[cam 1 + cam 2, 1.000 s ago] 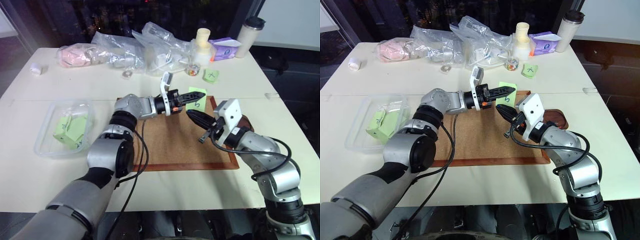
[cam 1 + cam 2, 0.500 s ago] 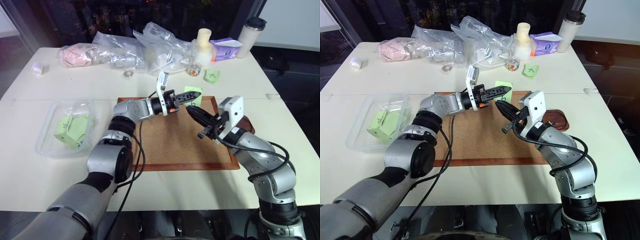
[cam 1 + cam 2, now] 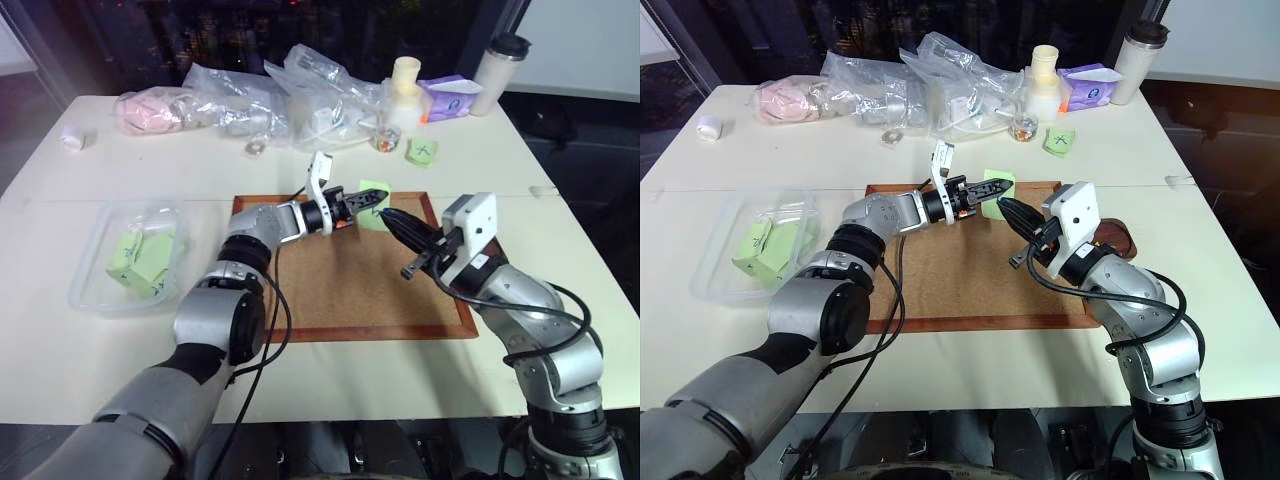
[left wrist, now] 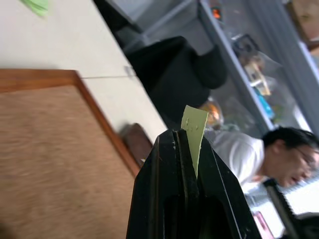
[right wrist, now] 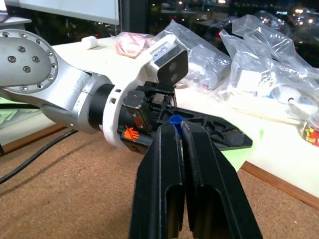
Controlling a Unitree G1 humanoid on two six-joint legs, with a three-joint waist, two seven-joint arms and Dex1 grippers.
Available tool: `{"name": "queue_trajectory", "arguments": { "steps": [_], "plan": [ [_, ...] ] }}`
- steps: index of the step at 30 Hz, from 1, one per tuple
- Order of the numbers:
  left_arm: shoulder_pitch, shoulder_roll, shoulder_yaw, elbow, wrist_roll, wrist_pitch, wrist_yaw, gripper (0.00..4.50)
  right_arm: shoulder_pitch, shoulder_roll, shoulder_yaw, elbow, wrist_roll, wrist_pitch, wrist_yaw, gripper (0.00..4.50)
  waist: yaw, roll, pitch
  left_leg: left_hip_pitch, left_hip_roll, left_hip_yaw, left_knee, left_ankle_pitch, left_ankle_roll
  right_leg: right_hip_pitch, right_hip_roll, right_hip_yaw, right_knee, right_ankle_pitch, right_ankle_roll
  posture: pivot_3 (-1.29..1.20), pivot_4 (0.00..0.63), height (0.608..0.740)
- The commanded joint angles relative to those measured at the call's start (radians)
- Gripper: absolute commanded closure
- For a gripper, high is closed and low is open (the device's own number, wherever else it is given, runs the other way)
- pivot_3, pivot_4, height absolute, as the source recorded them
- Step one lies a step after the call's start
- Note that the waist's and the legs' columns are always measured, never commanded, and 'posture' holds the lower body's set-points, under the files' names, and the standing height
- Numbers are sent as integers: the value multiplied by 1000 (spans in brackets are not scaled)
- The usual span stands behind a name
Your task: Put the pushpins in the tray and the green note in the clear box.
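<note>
The two head views look down from high up over the white table [image 3: 90,330], and both see the same corkboard [image 3: 350,285] in the middle. The left wrist view looks close along its own black fingers [image 4: 164,199], across the board toward the room. The right wrist view looks close over the board toward the plastic bags [image 5: 259,55] at the upper right

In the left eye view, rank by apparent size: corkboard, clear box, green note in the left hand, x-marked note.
1. corkboard
2. clear box
3. green note in the left hand
4. x-marked note
</note>
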Motion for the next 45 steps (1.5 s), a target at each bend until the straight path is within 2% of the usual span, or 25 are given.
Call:
{"name": "queue_trajectory", "arguments": {
  "steps": [1,6,8,10,13,16,20,27,33,36,43,45],
  "plan": [
    [-28,-4,20,-6,-7,-8,0,4426,1,-8,-14,-49,3,-17,-1,4500,1,0,0,0,0,0,0,0,0,0,0,0,0,0,0,0,150,734],
    [-28,3,19,-24,-19,26,-44,4426,-8,18,-54,-45,46,0,-28,4500,0,0,0,0,0,0,0,0,0,0,0,0,0,0,0,0,150,734],
    [-20,10,0,-52,-7,20,-72,4426,-27,47,-139,-38,113,24,-82,4500,0,0,0,0,0,0,0,0,0,0,0,0,0,0,0,0,150,734],
    [-4,24,-63,-149,39,-56,-120,4426,-34,42,-290,-14,174,66,-159,4500,1,0,0,0,0,0,0,0,0,0,0,0,0,0,0,0,150,734],
    [41,53,-212,-319,172,-245,-160,4426,-2,-33,-394,36,151,138,-207,4500,4,0,0,0,0,0,0,0,0,1,-1,-1,0,0,0,0,150,734],
    [101,118,-381,-468,309,-413,-225,4426,34,-114,-381,105,103,213,-216,4500,2,1,-1,0,-1,0,-1,0,0,1,-1,0,0,0,0,0,150,734],
    [127,181,-473,-564,375,-481,-275,4426,24,-138,-332,249,49,211,-201,4500,-2,1,-1,1,0,1,0,0,0,1,-1,1,1,0,0,0,150,734],
    [157,212,-508,-646,391,-487,-283,4426,-36,-144,-235,505,-47,86,-114,4500,1,2,-1,1,0,1,0,0,0,1,-1,1,1,0,0,0,150,734],
    [182,213,-500,-673,384,-457,-260,4426,-56,-141,-223,593,-91,41,-95,4500,0,2,-1,1,0,1,0,0,0,1,-1,1,1,0,0,0,150,734],
    [209,214,-501,-709,376,-433,-251,4500,-60,-131,-238,614,-97,20,-99,3576,0,2,-1,1,0,1,0,0,0,1,-1,1,1,0,0,0,150,734],
    [231,218,-501,-739,375,-409,-238,4500,-64,-125,-243,616,-102,6,-101,28,0,2,-1,1,0,1,0,0,0,1,-1,1,1,0,0,0,150,734],
    [232,219,-500,-742,374,-407,-235,4500,-65,-123,-243,617,-103,6,-103,28,0,2,-1,1,0,1,0,0,0,1,-1,1,1,0,0,0,150,734]
  ]
}}
